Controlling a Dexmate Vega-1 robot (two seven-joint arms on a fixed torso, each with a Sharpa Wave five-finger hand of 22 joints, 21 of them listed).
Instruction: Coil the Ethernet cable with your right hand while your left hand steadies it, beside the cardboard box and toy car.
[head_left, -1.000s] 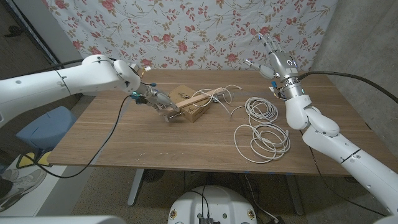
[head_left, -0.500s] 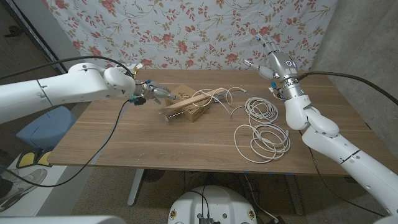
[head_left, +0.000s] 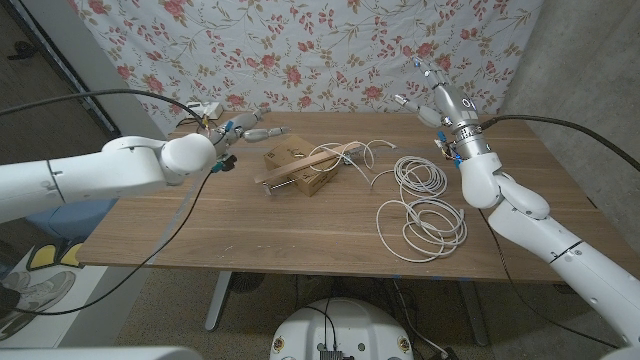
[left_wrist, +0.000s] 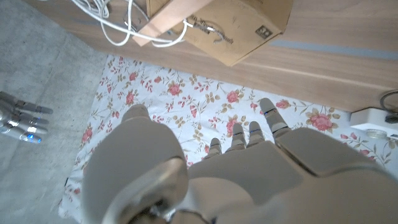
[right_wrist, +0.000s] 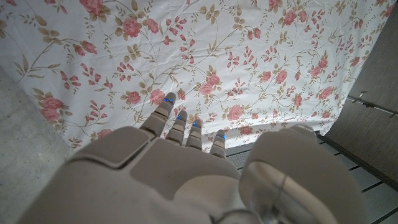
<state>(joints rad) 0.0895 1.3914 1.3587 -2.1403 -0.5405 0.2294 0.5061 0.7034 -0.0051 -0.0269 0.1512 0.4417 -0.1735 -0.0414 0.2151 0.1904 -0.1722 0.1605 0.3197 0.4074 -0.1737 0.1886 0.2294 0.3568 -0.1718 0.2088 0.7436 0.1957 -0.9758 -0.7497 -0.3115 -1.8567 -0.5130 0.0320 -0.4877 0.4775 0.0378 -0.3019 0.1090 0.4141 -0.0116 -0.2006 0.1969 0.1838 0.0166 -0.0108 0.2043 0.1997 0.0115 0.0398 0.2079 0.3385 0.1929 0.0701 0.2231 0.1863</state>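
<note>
The left hand (head_left: 247, 132) is raised above the table's (head_left: 200, 225) far left area, fingers extended toward the cardboard box (head_left: 298, 165), grasping nothing. The right hand (head_left: 432, 90) is lifted above the far right edge, fingers spread, empty. The Ethernet cable (head_left: 420, 205) lies in loose loops right of the box.

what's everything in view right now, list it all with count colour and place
cable: one, white, loose loops on the table's right half, its end running to the box
cardboard box: one, brown, table's middle toward the back
wooden strip: one, light wood, lying across the box
table: one, brown wood
curtain: one, white with red flowers, behind the table
white power strip: one, table's back left corner
left hand: raised over the table left of the box, fingers apart, holding nothing
right hand: raised above the back right of the table, fingers spread, holding nothing
</note>
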